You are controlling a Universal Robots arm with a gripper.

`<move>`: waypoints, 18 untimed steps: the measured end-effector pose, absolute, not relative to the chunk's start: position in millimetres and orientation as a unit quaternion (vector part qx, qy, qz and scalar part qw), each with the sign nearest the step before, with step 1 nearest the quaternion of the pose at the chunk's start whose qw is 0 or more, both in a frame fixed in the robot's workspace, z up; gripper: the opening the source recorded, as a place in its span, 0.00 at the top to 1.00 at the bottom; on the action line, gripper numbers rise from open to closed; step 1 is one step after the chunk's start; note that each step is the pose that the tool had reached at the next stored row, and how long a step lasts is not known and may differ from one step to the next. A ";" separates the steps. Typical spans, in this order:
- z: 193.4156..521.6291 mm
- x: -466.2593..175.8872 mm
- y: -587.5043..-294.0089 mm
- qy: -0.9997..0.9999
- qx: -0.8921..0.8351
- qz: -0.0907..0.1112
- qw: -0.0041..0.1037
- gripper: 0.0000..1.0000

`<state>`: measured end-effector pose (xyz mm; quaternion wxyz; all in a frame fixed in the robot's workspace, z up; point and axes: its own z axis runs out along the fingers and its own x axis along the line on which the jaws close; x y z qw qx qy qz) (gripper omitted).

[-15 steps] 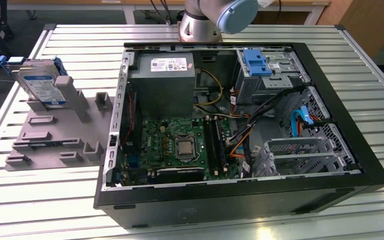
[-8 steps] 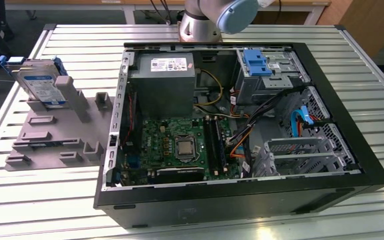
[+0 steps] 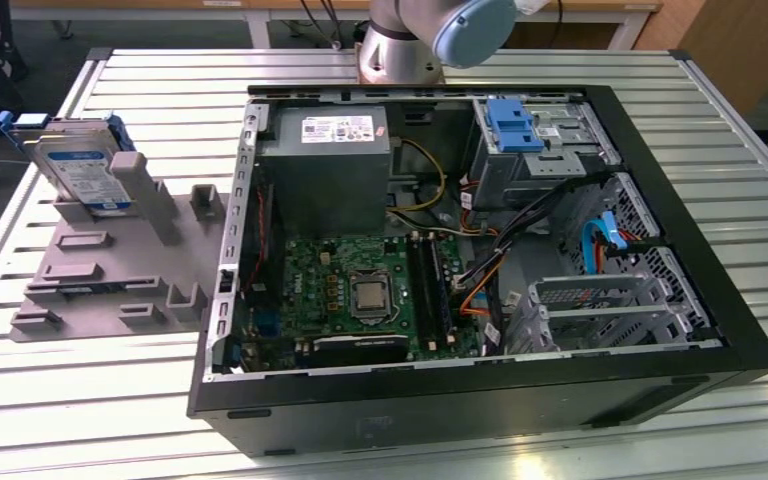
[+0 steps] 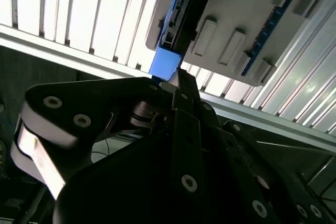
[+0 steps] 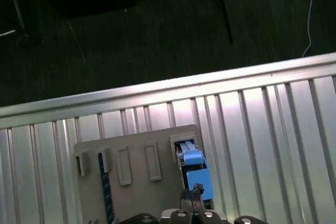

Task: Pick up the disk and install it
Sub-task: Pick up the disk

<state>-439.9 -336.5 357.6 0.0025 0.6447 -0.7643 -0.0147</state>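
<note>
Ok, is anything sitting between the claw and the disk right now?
Nothing visible does. In the first wrist view the claw hangs close to the blue-railed silver metal hard drive, which stands in a grey plastic holder, with no object between them.

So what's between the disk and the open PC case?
In the exterior view, the grey fixture plate that holds the disk fills that stretch, with its bare upright posts nearest the PC case. Nothing else lies there.
</note>
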 end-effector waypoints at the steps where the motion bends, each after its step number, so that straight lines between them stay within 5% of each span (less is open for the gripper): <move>1: 357.4 -439.9 -336.5 -0.758 0.652 -0.015 0.003 0.89; 10: 355.0 -440.1 -331.3 -0.744 0.668 -0.015 0.001 0.89; 18: 351.5 -440.4 -331.3 -0.722 0.692 -0.015 0.002 0.53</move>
